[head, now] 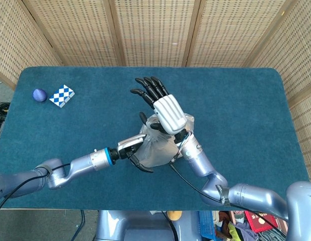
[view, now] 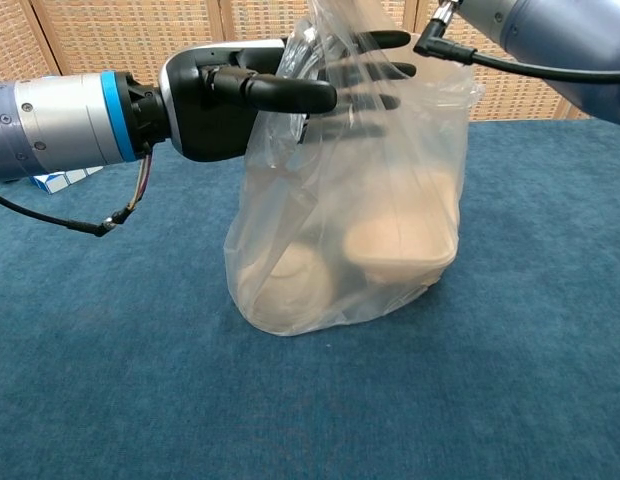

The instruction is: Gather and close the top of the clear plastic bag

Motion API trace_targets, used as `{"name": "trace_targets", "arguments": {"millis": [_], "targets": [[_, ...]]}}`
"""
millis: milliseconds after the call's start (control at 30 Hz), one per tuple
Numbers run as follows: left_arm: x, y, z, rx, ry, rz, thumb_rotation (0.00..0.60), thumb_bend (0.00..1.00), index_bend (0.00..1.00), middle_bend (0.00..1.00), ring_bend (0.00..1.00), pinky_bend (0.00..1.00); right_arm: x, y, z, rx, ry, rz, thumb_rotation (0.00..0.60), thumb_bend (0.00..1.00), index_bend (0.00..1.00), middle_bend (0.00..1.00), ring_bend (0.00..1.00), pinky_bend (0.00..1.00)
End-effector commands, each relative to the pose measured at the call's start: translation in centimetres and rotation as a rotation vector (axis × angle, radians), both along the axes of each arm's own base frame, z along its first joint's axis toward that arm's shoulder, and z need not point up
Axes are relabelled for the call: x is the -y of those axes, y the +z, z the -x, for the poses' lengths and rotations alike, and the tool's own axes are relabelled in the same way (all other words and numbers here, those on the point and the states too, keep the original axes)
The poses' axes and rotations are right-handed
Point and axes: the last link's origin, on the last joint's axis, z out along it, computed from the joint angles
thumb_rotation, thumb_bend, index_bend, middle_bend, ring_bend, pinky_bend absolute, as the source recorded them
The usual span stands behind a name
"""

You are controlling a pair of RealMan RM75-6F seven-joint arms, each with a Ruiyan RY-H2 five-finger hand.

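Both hands are brought together at the top of the clear plastic bag (head: 154, 149), which stands near the middle of the blue-carpeted table (head: 246, 115). From the left, the left hand (view: 240, 95) is reached across the bag's upper part, with its dark fingers (view: 290, 95) stretched out straight toward the right; one finger is seen in front of the film and others behind it, so the bag's upper edge appears to lie between them, though a firm pinch cannot be made out. In the head view this left hand (head: 133, 150) is seen low against the bag's near left side. The right hand (head: 163, 103) is held above the bag's far side, its fingers extended and spread toward the far edge of the table, with nothing enclosed by them; its wrist sits at the crumpled bag top. Pale rounded contents (view: 400, 245) are visible through the film at the bag's bottom. Far left on the table, a blue ball (head: 39, 94) and a blue-and-white checkered block (head: 61, 95) are set just beside each other.
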Motion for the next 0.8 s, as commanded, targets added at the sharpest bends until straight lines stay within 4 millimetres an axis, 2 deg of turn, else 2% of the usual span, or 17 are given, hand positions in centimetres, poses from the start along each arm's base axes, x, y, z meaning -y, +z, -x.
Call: {"name": "trace_targets", "arguments": {"millis": [33,333,533,800], "targets": [[-0.1,-0.1,0.0,-0.003,-0.005,0.0,0.6,0.15,0.0,0.0,0.0,0.02,0.0,0.0,0.0,-0.006,0.001,-0.002,0.6,0.56,0.18,0.1,0.0,0.0],[-0.3,0.1,-0.1,0.008,-0.011,-0.039,0.6,0.15,0.0,0.0,0.0,0.02,-0.2,-0.2,-0.2,-0.011,0.003,-0.031,0.6,0.56,0.18,0.1,0.0,0.0],[0.0,1.2,-0.8,0.03,-0.038,-0.069,0.6,0.15,0.0,0.0,0.0,0.02,-0.4,-0.2,-0.8,-0.019,0.016,-0.044,0.6,0.56,0.18,0.1,0.0,0.0],[0.2,1.5,-1.3,0.03,-0.049,-0.075,0.6,0.15,0.0,0.0,0.0,0.02,-0.4,-0.1,-0.9,-0.029,0.022,-0.052,0.6,0.56,0.18,0.1,0.0,0.0]]}}
